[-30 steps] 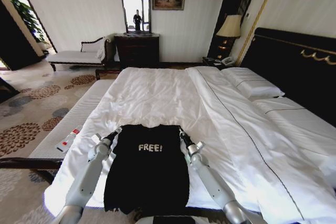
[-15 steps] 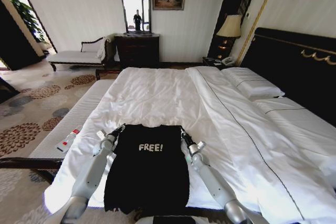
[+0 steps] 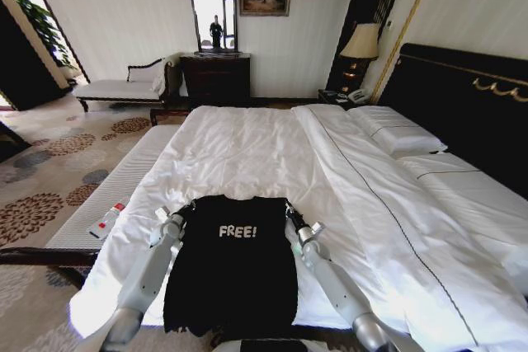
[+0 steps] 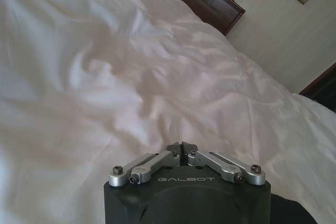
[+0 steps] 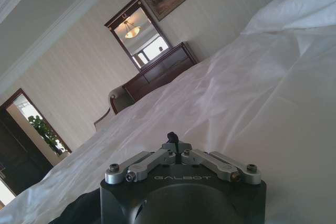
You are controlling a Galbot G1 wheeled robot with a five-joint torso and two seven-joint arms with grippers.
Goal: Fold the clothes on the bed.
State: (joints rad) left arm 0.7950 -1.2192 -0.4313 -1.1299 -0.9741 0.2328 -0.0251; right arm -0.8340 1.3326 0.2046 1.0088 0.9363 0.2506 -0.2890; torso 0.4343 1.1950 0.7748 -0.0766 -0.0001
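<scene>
The clothes (image 3: 235, 274), one black T-shirt with white "FREE!" lettering, lie flat at the near end of the bed (image 3: 247, 146), with the hem draped over the near edge. My left gripper (image 3: 189, 205) rests by the shirt's left shoulder corner, and my right gripper (image 3: 288, 211) sits at the right shoulder corner. In the left wrist view the left gripper (image 4: 181, 147) is shut, tips touching, above white duvet. The right gripper (image 5: 174, 142) is shut too. I see a bit of black fabric between its tips. A dark strip of the shirt (image 5: 79, 211) shows beside the right gripper's body.
A striped bench (image 3: 115, 191) runs along the bed's left side with a small white and red item (image 3: 107, 220) on it. Pillows (image 3: 396, 133) and a dark headboard (image 3: 462, 105) lie to the right. A chaise (image 3: 124, 84), dresser (image 3: 216, 76) and lamp (image 3: 360, 43) stand against the far wall.
Both grippers have edged to the right at the shirt's shoulder corners, the left arm moving most. The shirt has not visibly shifted.
</scene>
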